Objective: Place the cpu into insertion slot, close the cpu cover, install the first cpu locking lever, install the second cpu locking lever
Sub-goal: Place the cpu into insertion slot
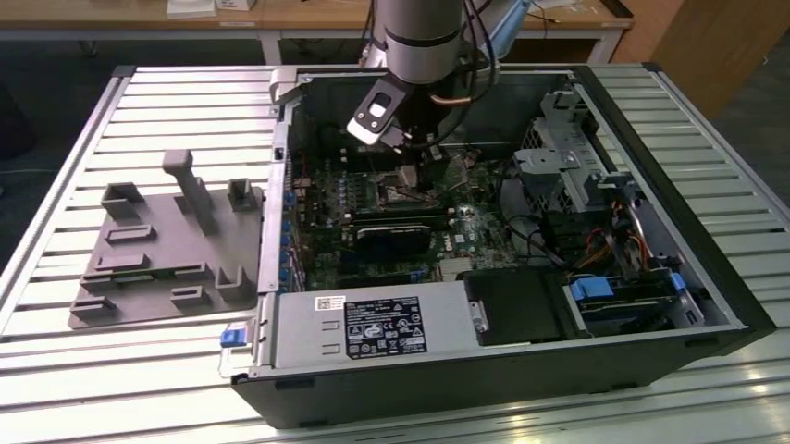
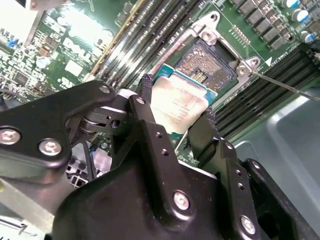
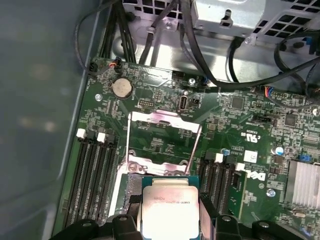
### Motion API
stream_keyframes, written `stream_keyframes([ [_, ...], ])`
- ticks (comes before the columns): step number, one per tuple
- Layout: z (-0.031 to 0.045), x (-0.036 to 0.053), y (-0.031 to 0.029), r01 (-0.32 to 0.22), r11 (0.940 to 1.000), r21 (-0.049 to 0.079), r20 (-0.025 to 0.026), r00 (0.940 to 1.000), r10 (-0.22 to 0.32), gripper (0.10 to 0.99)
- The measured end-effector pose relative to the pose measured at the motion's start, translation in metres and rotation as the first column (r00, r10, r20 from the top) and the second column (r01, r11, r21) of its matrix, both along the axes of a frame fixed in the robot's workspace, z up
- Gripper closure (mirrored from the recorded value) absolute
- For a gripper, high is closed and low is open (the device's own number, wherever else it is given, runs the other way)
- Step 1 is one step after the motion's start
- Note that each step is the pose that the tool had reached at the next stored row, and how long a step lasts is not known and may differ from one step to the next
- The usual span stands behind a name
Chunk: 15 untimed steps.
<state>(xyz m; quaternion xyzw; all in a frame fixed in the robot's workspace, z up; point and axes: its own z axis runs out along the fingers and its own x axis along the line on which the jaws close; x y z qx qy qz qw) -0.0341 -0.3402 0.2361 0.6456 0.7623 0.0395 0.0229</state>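
Externally, the gripper (image 1: pixel 413 165) hangs inside the open case (image 1: pixel 494 379), close above the board (image 1: pixel 370 199). In the second wrist view its fingers (image 2: pixel 146 97) clamp the cpu (image 2: pixel 182 105) by two opposite edges; metal top faces the camera; chip overlaps the near edge of the slot (image 2: pixel 209 62). In the first wrist view the cpu is square, no long axis, edges parallel to the slot rim; the cover (image 3: pixel 162 136) stands open beyond it.
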Motion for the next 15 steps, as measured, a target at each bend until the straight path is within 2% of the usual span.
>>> stream_keyframes([
  [3,-0.0011,-0.0014,0.0006,0.019,0.9998,0.0,0.0017,0.9998,-0.019,0.545],
  [6,-0.0028,-0.0029,0.0014,0.042,0.9991,0.0,0.0067,0.9991,-0.042,0.545],
  [9,-0.0049,-0.0043,0.0026,0.061,0.9981,0.001,0.0153,0.998,-0.061,0.545],
  [15,-0.0087,-0.0089,0.0056,0.089,0.9961,0.002,0.0357,0.9954,-0.089,0.545],
])
